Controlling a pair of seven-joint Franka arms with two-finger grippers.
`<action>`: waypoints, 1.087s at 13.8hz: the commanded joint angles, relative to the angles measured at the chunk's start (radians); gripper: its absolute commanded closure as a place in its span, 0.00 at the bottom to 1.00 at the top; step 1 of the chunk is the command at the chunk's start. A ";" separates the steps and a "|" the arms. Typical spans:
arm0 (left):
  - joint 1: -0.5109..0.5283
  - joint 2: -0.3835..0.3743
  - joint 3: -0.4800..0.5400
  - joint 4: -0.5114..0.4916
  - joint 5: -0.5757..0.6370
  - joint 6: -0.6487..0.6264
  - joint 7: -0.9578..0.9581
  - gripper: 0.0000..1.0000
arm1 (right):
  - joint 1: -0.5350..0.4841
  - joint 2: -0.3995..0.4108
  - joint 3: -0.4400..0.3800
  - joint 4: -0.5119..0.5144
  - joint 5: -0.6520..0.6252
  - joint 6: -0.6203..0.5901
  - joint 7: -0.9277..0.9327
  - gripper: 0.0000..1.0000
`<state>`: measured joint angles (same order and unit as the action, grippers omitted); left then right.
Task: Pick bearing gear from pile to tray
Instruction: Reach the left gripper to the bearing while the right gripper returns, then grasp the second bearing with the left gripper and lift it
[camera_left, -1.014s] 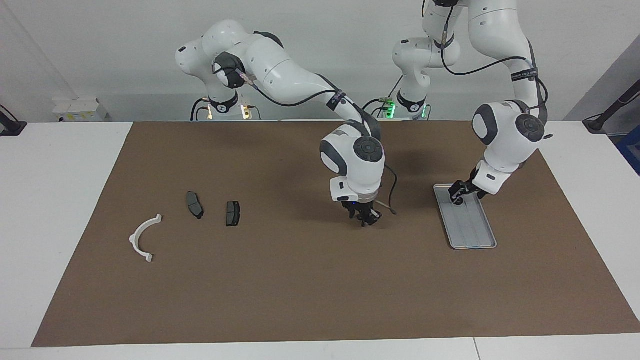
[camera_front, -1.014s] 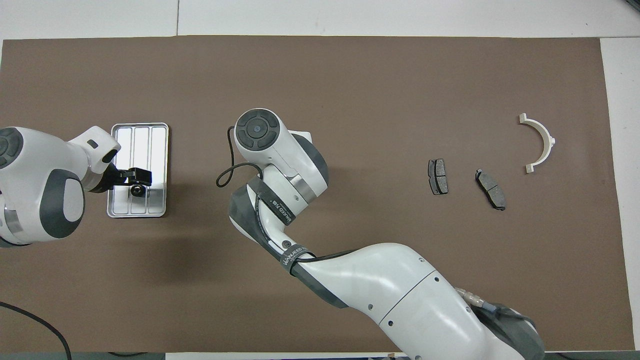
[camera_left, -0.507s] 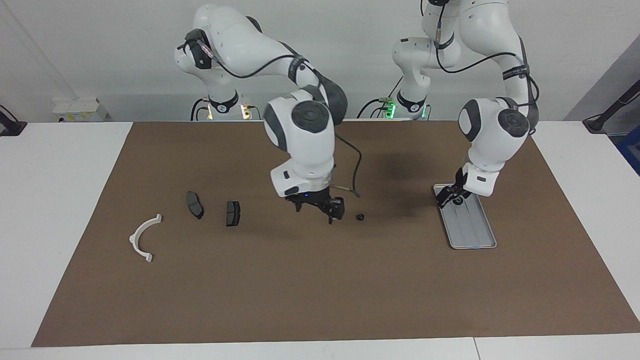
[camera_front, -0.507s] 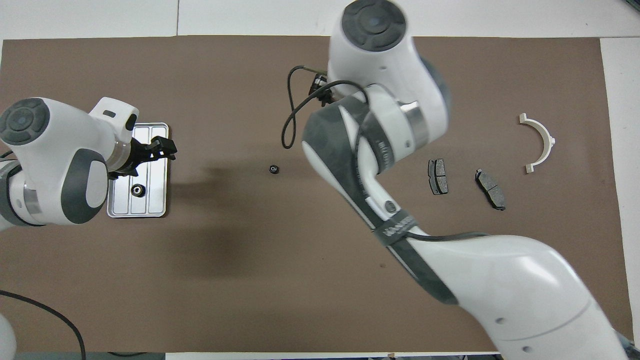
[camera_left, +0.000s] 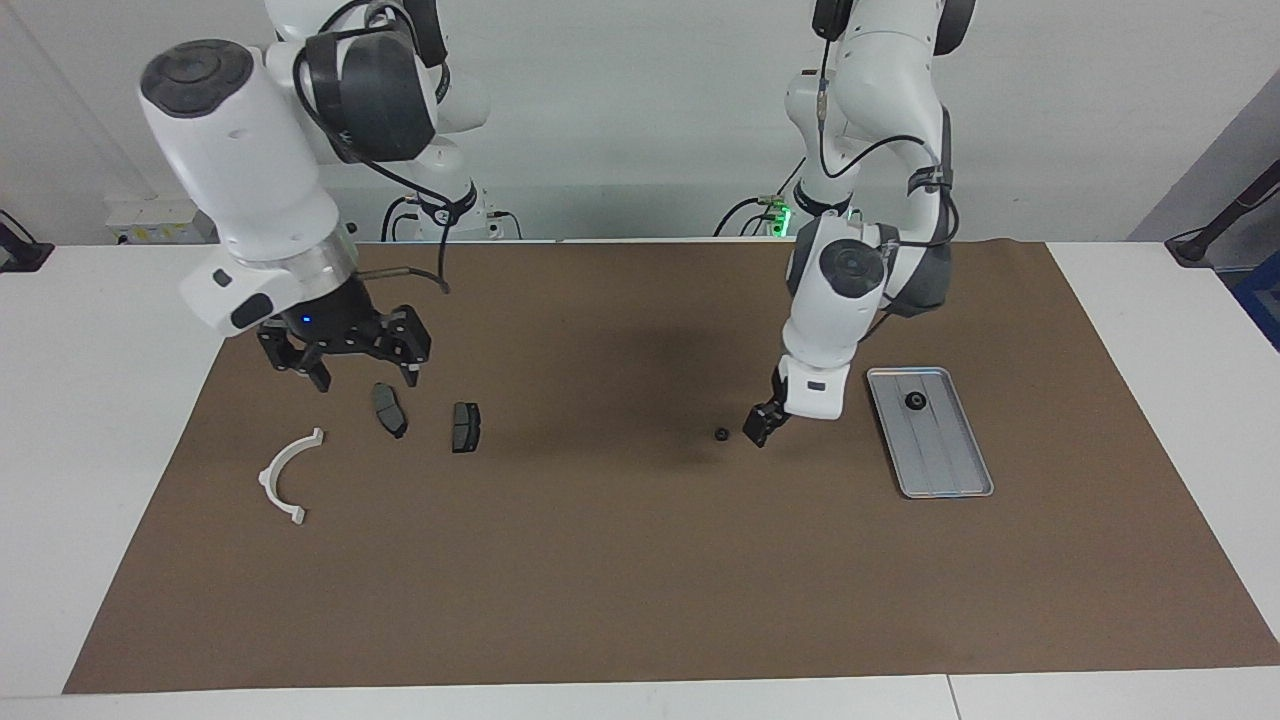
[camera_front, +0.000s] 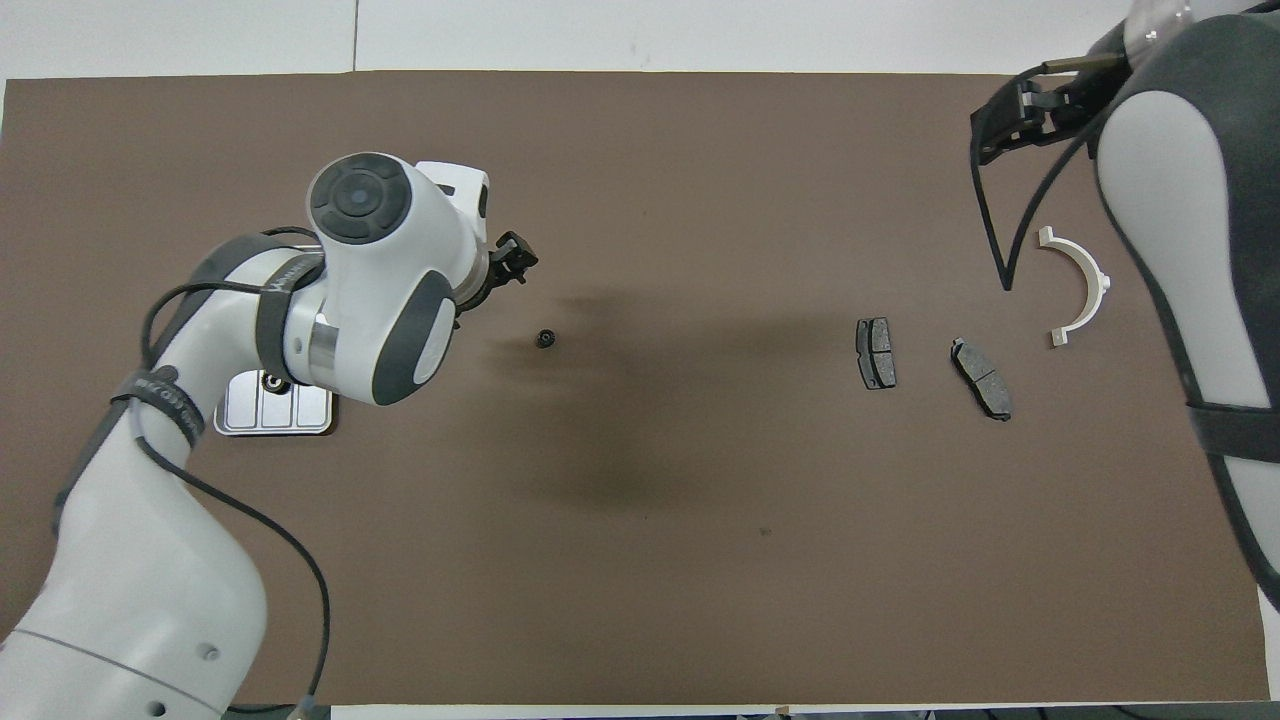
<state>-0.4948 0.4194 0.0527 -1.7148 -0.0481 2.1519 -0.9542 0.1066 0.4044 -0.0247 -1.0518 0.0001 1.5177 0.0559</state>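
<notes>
One small black bearing gear lies on the brown mat, between the pile and the tray. My left gripper hangs low just beside it, toward the tray, open and holding nothing. The silver tray sits at the left arm's end with another gear on the part nearest the robots. My right gripper is raised over the pile, open and empty, above the two dark brake pads.
A white half-ring bracket lies on the brown mat at the right arm's end, beside the pads. In the overhead view the left arm covers most of the tray.
My right gripper let a gear go in the middle of the mat, rose and swung back over the pile. My left gripper left the tray and came beside that gear.
</notes>
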 joint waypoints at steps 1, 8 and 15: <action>-0.034 0.038 0.019 0.000 0.016 0.022 -0.031 0.00 | -0.008 -0.160 -0.021 -0.209 0.024 0.018 -0.024 0.00; -0.091 0.024 0.018 -0.091 0.014 0.108 -0.070 0.23 | -0.064 -0.363 -0.021 -0.477 0.023 0.094 -0.022 0.00; -0.097 0.022 0.018 -0.106 0.014 0.109 -0.080 0.78 | -0.079 -0.463 -0.021 -0.597 0.020 0.099 -0.022 0.00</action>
<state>-0.5721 0.4733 0.0543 -1.7705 -0.0477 2.2411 -1.0104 0.0449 -0.0058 -0.0532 -1.5731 0.0003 1.5836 0.0499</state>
